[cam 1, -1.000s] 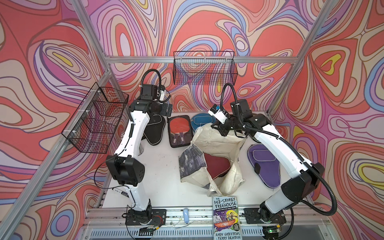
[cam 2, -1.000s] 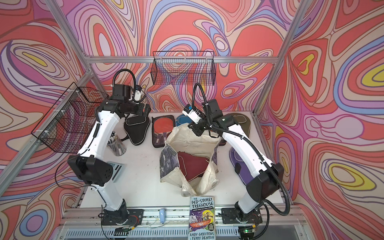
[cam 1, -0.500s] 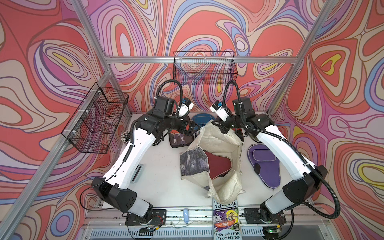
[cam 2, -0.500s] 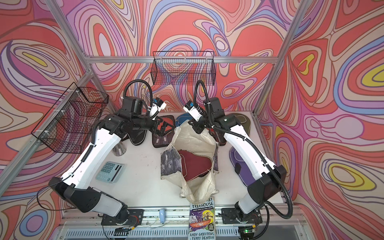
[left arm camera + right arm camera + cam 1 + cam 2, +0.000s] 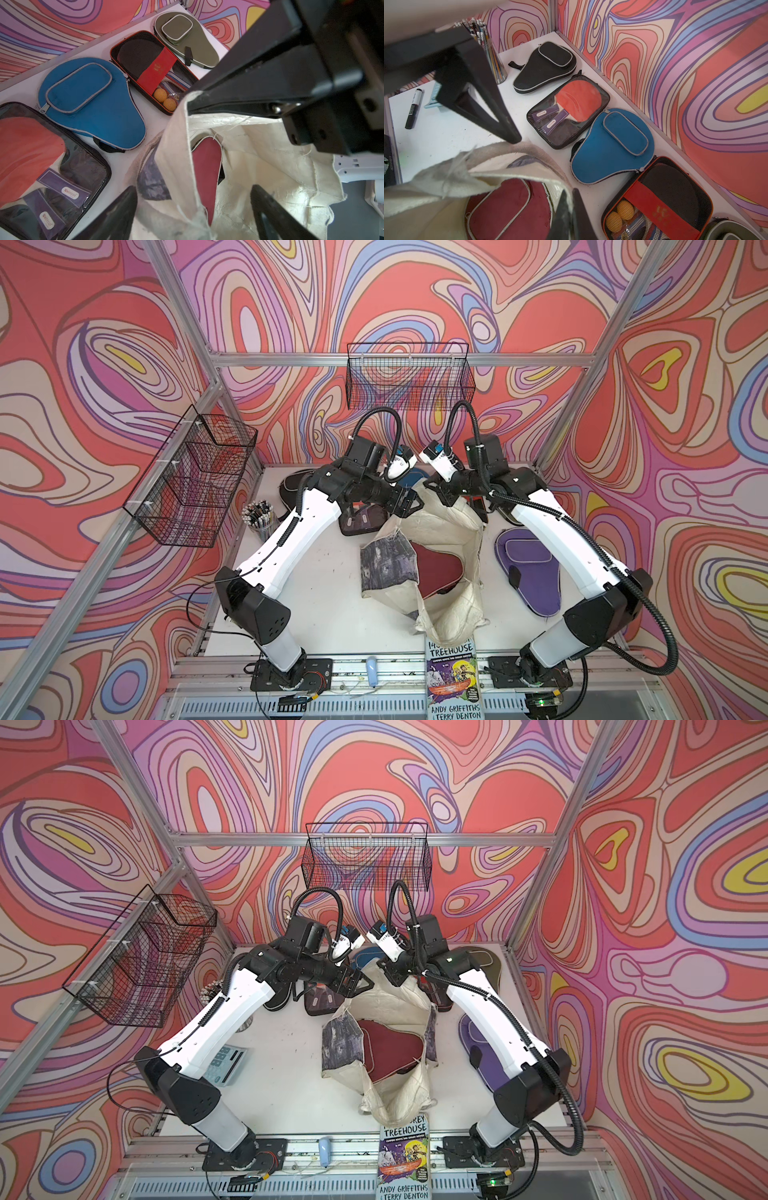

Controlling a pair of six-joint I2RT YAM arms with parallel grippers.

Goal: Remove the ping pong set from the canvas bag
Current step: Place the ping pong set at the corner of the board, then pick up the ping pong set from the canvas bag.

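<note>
The cream canvas bag lies open in mid-table, also seen in a top view. A maroon paddle case of the ping pong set rests inside it. My right gripper is shut on the bag's far rim and holds it up. My left gripper is open, its fingers straddling the same rim a little to the left. Along the back wall lie a black case, a clear pack with a red paddle, a blue case, an orange-edged pack and an olive case. A purple case lies right of the bag.
A paperback book sits at the front edge, partly under the bag. A cup of pencils, a marker and a calculator are on the left. Wire baskets hang on the left wall and back wall.
My left arm swung from the far left corner across to the bag's far rim, and its jaws narrowed somewhat. The right gripper kept its hold on the rim.
</note>
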